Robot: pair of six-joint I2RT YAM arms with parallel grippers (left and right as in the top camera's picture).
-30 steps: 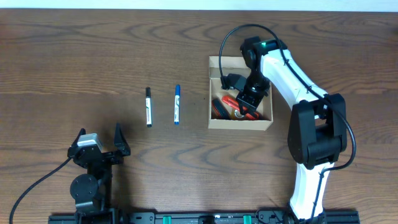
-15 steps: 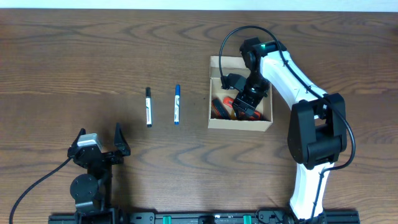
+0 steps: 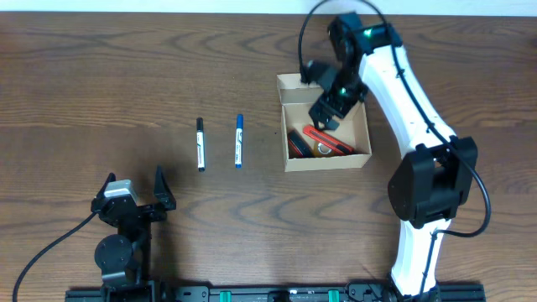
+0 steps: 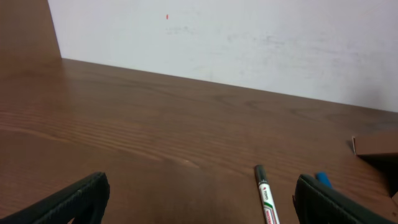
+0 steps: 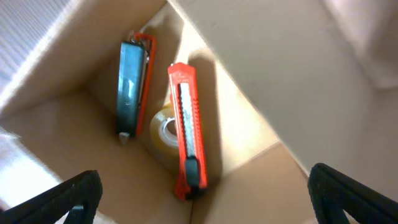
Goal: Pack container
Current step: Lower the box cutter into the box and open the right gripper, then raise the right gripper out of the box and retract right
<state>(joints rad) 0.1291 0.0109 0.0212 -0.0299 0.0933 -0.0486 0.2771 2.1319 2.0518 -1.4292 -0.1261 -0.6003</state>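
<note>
Overhead, the right gripper (image 3: 324, 116) is hovering over the back half of the container (image 3: 325, 164), its jaws standing wide apart and holding nothing. Well to the left of the container, a blue marker (image 3: 238, 141) and, farther left, a black marker (image 3: 200, 144) are lying on the table (image 3: 101, 75). Packing therefore looks part done, and I judge this to be the gap between one drop-off and the next pick. The next move is calling for a withdrawal up and to the right, away from the container, with both markers left untouched. The left gripper (image 3: 135, 184) is idling far to the container's front-left, spread open and empty.

Left wrist view is showing both fingers apart at the bottom corners. The black marker is lying between them, the blue one is half hidden by the right finger, and only a corner of the container is peeking in at the right edge.

Right wrist view is looking down into the container, with the fingers apart and nothing between them. A red cutter (image 5: 186, 137) is lying across a tape roll (image 5: 163, 129), and beside them is a dark-bodied tool (image 5: 132, 81) that I cannot identify. The container's lid is not clearly showing.
</note>
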